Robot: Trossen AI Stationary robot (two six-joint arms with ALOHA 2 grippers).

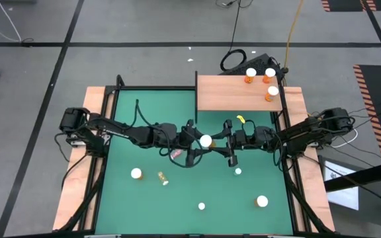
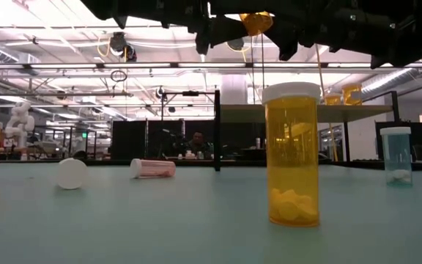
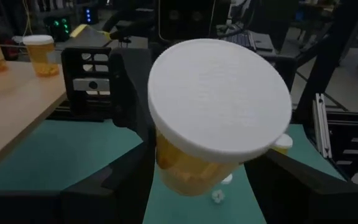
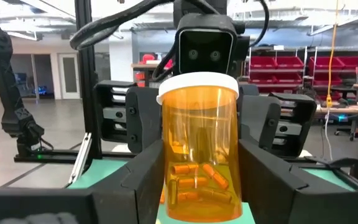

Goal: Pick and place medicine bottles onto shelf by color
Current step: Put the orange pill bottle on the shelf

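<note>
With the right gripper (image 1: pixel 222 141) clamped on one orange bottle (image 1: pixel 206 141) mid-table, I should move the left away only once the right's hold is firm.

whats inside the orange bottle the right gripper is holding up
The orange bottle shows several orange capsules lying at its bottom. In the left wrist view its white cap covers most of the body, partly hiding the contents.

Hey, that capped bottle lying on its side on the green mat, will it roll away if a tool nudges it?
Probably yes. The tipped bottle is a smooth cylinder lying flat on the green mat, so a sideways push should roll it. It looks like thin plastic, so likely light and easily knocked off course.
</note>
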